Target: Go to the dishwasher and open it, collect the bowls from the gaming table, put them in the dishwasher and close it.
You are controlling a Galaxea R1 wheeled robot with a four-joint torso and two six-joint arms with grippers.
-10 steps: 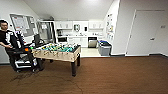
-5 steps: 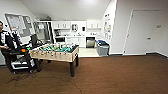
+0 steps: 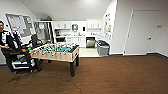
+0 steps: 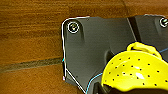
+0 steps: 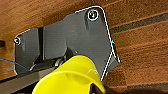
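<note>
The gaming table, with a green field and pale wood sides, stands at the left of the room. Far back in the kitchen nook, the dishwasher shows as a small steel front among white cabinets; I cannot tell whether it is open. In the left wrist view a yellow bowl with small holes hangs over the wood floor, in my left gripper. In the right wrist view a smooth yellow bowl is carried by my right gripper above the floor.
A person stands behind a dark cart left of the table. A grey bin sits at the nook's right corner. A white door is in the right wall. Brown wood floor stretches ahead.
The whole head view has shifted a little to the left, so the camera has turned slightly. The table, the person and the cart keep their places.
</note>
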